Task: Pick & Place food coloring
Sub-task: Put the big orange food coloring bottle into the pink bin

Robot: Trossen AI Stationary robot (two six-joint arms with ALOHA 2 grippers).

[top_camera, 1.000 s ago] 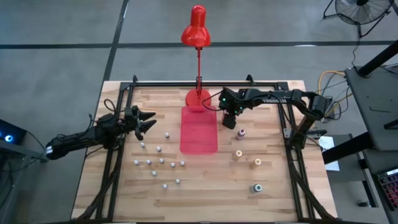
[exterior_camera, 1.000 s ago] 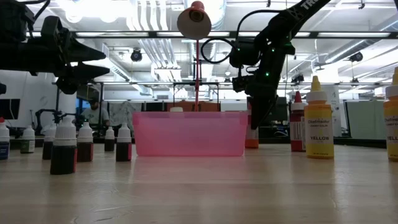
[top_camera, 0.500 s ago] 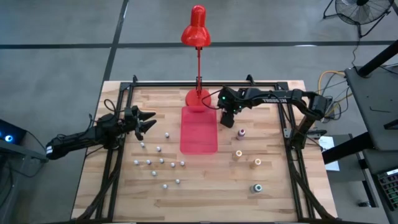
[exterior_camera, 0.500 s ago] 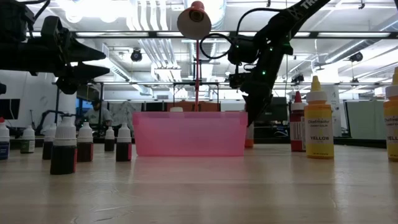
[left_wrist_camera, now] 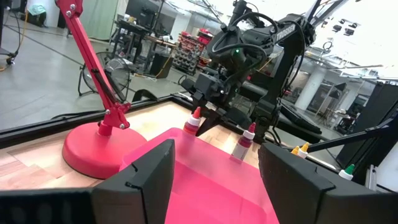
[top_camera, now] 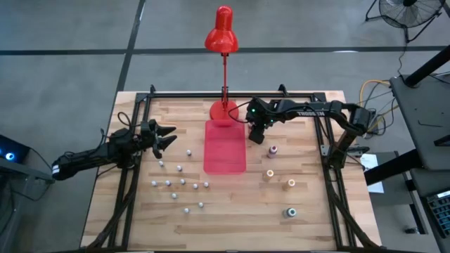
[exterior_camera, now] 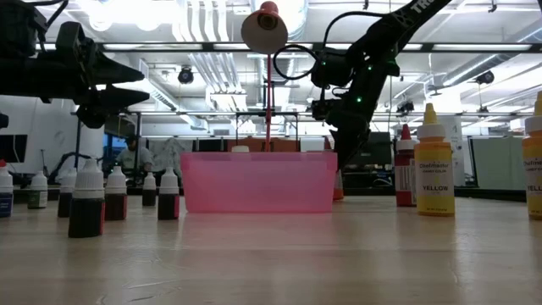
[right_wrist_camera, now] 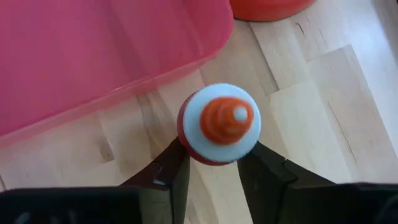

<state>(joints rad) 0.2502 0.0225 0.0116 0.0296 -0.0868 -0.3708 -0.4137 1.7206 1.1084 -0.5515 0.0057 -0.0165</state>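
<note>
My right gripper (top_camera: 257,135) hangs just right of the flat red tray (top_camera: 225,151), near its far right corner, shut on a food coloring bottle with an orange-red cap (right_wrist_camera: 219,123). The low view shows this bottle (exterior_camera: 337,185) beside the tray's right wall. A pink-capped bottle (top_camera: 272,150), an orange (top_camera: 268,174), a yellow (top_camera: 291,183) and a teal one (top_camera: 289,212) stand upright on the table's right half. Several small whitish-capped bottles (top_camera: 181,181) stand left of the tray. My left gripper (top_camera: 169,137) hovers open above the table's left side. My right gripper pinches the bottle's body just below the white shoulder (right_wrist_camera: 186,146), one finger (right_wrist_camera: 171,171) on each side. The fingers come from above, pointing down. The bottle stands upright in the hold; whether its base is off the table, I cannot tell.
The red desk lamp (top_camera: 223,39) stands with its round base (top_camera: 223,110) just beyond the tray's far edge, close to my right gripper. A black frame (top_camera: 320,140) runs along the table's sides. Bare wood lies near the front edge (top_camera: 232,225).
My right gripper has carried the orange-red-capped bottle a short way toward the table's left, closer to the tray's right wall. It stays shut on the bottle.
</note>
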